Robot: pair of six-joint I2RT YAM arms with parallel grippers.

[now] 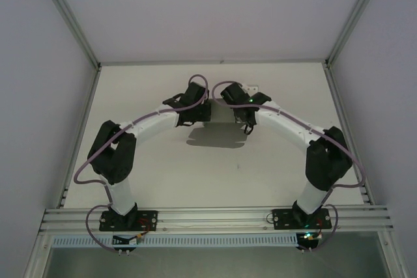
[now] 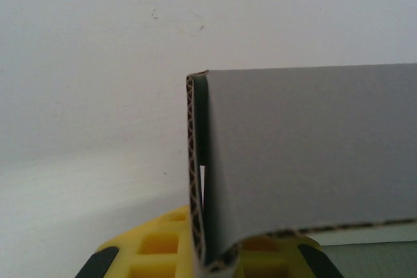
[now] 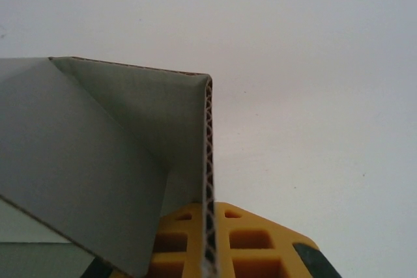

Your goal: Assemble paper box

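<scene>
The paper box (image 2: 306, 154) is grey corrugated card held up over the far middle of the table. In the left wrist view its doubled-over wall stands on edge between my yellow fingers (image 2: 156, 249), with my left gripper (image 2: 205, 260) shut on it. Seen from the right wrist, another wall of the paper box (image 3: 130, 135) runs edge-on into my right gripper (image 3: 210, 255), which is shut on it between yellow fingers (image 3: 260, 245). From the top, the left gripper (image 1: 197, 112) and the right gripper (image 1: 240, 116) face each other, and the box between them is mostly hidden.
The white table (image 1: 163, 180) is bounded by aluminium rails (image 1: 215, 216) at the near edge and posts at the back corners. A small white fitting (image 1: 252, 87) is part of the right arm's wrist. The box and arms cast a shadow (image 1: 215, 137).
</scene>
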